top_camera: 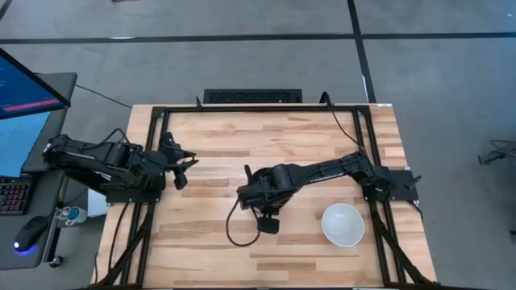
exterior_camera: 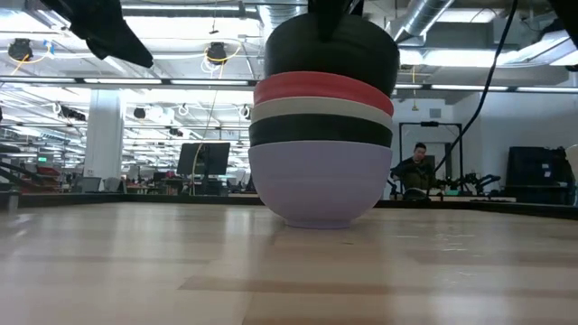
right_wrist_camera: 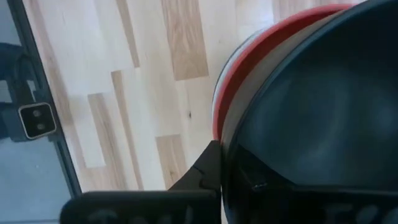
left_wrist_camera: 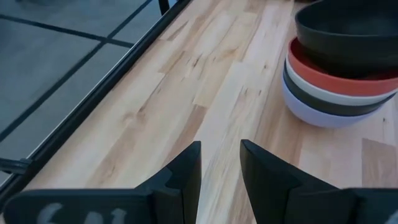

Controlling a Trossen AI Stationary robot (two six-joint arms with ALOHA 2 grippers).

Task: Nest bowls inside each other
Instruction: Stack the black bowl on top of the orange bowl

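Observation:
A stack of bowls (exterior_camera: 321, 135) stands mid-table: pale blue (exterior_camera: 316, 185) at the bottom on the wood, then black, white and red (exterior_camera: 321, 88), with a second black bowl (exterior_camera: 330, 50) on top. My right gripper (right_wrist_camera: 227, 167) is above the stack, shut on the top black bowl; in the high view the gripper (top_camera: 256, 193) hides the stack. One white bowl (top_camera: 343, 223) stands alone on the table toward the near right. My left gripper (left_wrist_camera: 221, 171) is open and empty at the table's left side (top_camera: 185, 165), pointing toward the stack (left_wrist_camera: 342, 68). My right gripper holds the top black bowl by its rim (right_wrist_camera: 229, 140), one finger (right_wrist_camera: 208, 171) outside the wall and the other inside the hollow. The fingers come from above, pointing down. The bowl sits upright and level in the red bowl's mouth; whether it rests there or hangs just above, I cannot tell.
Bare wood lies between my left gripper and the stack and along the far side of the table (top_camera: 266, 133). A black frame rail (top_camera: 153, 145) runs along the table's left edge. A monitor (top_camera: 24, 89) and a keyboard stand off the table to the left.

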